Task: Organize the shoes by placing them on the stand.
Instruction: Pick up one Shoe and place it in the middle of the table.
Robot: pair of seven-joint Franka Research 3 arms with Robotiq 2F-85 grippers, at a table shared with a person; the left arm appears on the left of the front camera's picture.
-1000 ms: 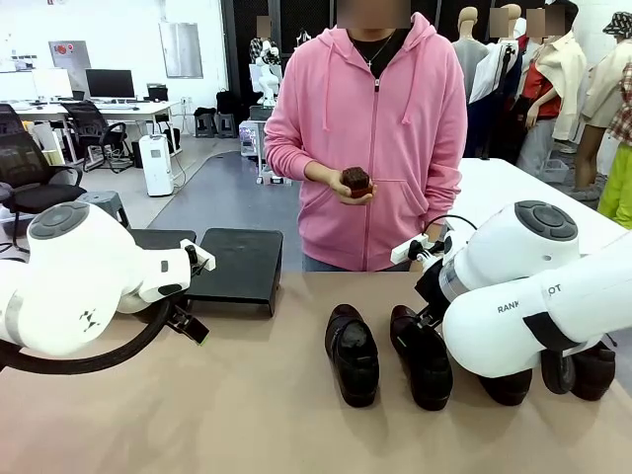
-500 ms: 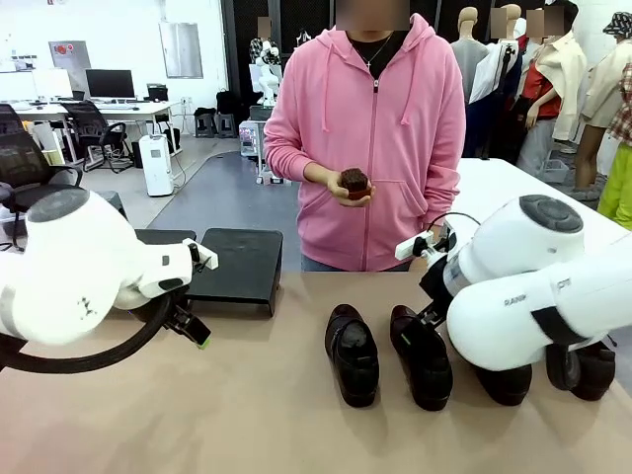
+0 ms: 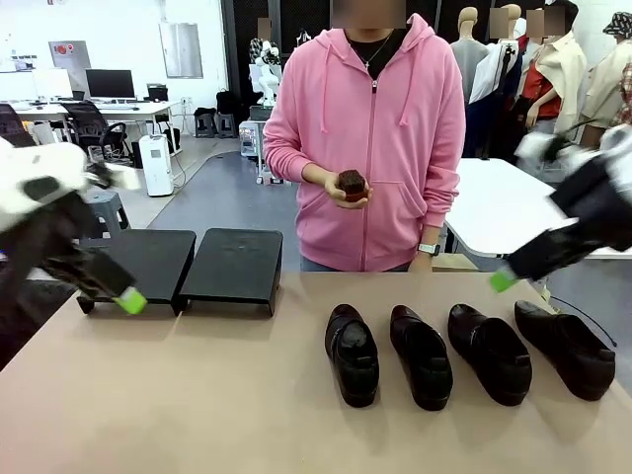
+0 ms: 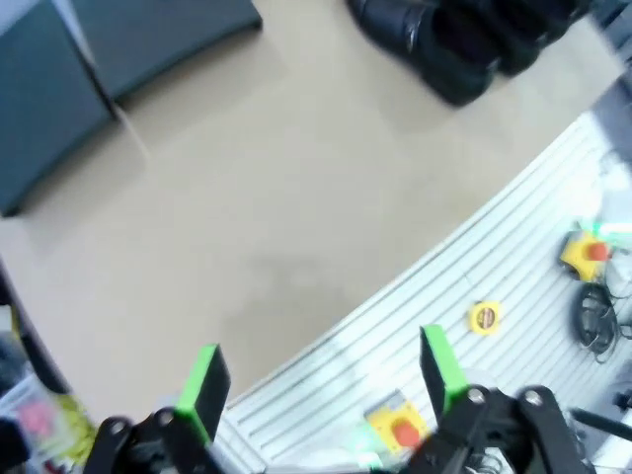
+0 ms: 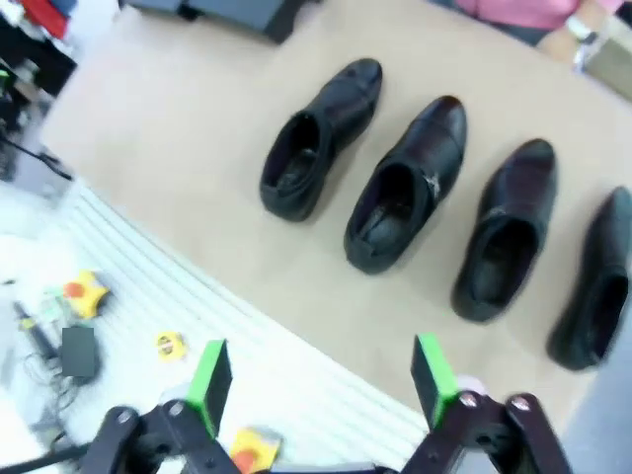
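Four glossy black shoes stand in a row on the tan table, toes away from me: (image 3: 353,354), (image 3: 422,355), (image 3: 492,353), (image 3: 563,348). The right wrist view looks down on the same row (image 5: 405,183). The stand (image 3: 235,265), two matte black slanted sections, sits at the table's back left with nothing on it; its corners show in the left wrist view (image 4: 59,99). My left gripper (image 3: 123,296) is blurred, above the table's left edge in front of the stand. It is open and holds nothing (image 4: 323,380). My right gripper (image 3: 504,279) hangs high at the right, above the shoes, open and holding nothing (image 5: 321,380).
A person in a pink hoodie stands at the far edge, holding a small brown block (image 3: 353,184) in one hand. Bare tabletop (image 3: 217,385) lies between the stand and the shoes. Below the table's near edge is a ribbed white surface with a yellow and red button (image 4: 583,252).
Both arms have swung outward from the middle, the left one to the left, the right one up and to the right. The two rightmost shoes, hidden before, now show fully.
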